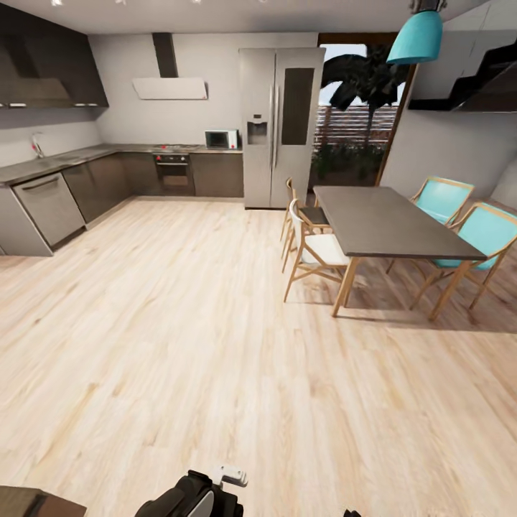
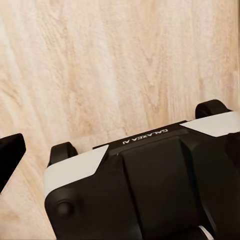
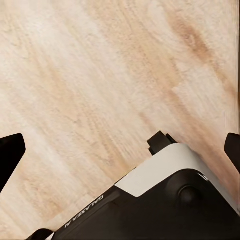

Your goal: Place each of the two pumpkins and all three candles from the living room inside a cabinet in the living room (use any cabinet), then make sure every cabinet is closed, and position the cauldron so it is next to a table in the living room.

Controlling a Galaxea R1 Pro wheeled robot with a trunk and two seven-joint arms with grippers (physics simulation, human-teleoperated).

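Robot in transit facing the kitchen and dining table (image 1: pixel 391 222), no task object in sight to bear toward; wood floor (image 1: pixel 179 345) ahead; gripper openings indeterminate.

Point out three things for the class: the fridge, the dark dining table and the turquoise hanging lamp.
fridge (image 1: pixel 281 126), head view, on the middle seam between its doors.
dark dining table (image 1: pixel 384 222), head view, on its bare top.
turquoise hanging lamp (image 1: pixel 416 39), head view, on the shade.
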